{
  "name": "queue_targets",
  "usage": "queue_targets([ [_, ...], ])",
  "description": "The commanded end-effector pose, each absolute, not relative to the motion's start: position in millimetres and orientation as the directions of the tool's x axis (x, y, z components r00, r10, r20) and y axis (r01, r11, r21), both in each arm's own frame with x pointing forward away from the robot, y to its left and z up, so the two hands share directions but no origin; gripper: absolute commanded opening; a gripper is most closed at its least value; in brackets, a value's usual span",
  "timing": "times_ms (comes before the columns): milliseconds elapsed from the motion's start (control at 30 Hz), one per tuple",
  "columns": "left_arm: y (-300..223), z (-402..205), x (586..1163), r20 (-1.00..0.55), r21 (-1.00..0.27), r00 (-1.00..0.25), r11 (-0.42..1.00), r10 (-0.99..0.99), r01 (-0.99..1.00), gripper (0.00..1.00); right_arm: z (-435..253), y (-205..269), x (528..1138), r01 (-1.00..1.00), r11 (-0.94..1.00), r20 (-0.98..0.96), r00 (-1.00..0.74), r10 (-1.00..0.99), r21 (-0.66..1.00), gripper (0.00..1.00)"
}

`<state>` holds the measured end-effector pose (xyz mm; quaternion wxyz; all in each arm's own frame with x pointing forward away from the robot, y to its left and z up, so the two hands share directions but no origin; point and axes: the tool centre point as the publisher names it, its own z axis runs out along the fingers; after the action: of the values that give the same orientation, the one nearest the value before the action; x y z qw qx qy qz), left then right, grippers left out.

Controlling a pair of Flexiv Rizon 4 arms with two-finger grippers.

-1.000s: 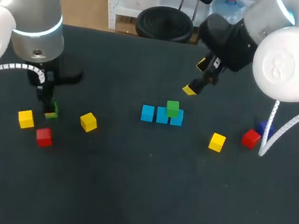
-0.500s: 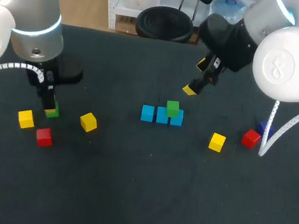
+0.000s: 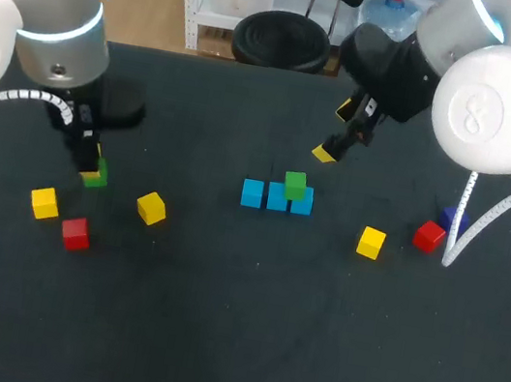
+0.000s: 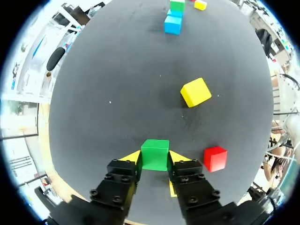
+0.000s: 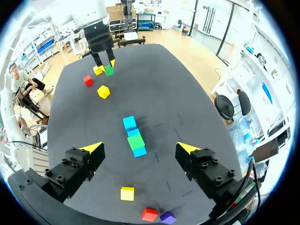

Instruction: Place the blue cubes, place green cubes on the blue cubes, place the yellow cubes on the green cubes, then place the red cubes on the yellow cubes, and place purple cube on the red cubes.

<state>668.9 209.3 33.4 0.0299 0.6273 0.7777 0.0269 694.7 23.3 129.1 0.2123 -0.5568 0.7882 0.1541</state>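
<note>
Red first: nearest, on the left side of the dark table (image 3: pixel 230 344), a red cube (image 3: pixel 76 233), with a yellow cube (image 3: pixel 44 203) just behind it toward the edge. Next, a little inward, a second yellow cube (image 3: pixel 151 208), turned askew. Just past these, left gripper (image 4: pixel 154 158) clamped on a green cube (image 4: pixel 155 151), yellow tips pressed against two opposite sides. On the right side, at similar depth, a third yellow cube (image 3: pixel 371 242), then a second red cube (image 3: pixel 428 236) and, just beside and behind it, a purple cube (image 3: pixel 454 220). Farther on, mid-table, three blue cubes (image 3: pixel 277 198) in a row, a small gap between the left one and the middle one, a second green cube (image 3: pixel 295 185) seated on top toward the right end. Farthest, beyond that row, right gripper (image 5: pixel 140 147) above the table, fingers spread wide apart.
</note>
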Motion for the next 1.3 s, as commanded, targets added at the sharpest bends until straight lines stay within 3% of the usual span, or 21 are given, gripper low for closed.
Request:
queue_targets([
  [33,205.2,48.2,670.2,0.002,0.082,-0.188,0.187,0.982,0.979,0.00,129.5,22.6,692.8,-0.942,0.336,-0.507,-0.291,-0.811,0.003,1.00],
  [433,173.2,63.4,676.4,0.005,0.088,-0.111,0.110,0.994,0.990,0.00,129.5,22.6,692.8,-0.942,0.336,-0.507,-0.291,-0.811,0.003,1.00],
  [667,155.2,69.8,689.4,-0.026,0.096,-0.150,0.152,0.988,0.984,0.00,129.5,22.6,692.8,-0.942,0.336,-0.507,-0.291,-0.811,0.003,1.00],
  [1300,103.8,83.9,699.4,-0.098,0.135,-0.097,0.109,0.991,0.985,0.00,129.5,22.6,692.8,-0.942,0.336,-0.507,-0.291,-0.811,0.003,1.00],
])
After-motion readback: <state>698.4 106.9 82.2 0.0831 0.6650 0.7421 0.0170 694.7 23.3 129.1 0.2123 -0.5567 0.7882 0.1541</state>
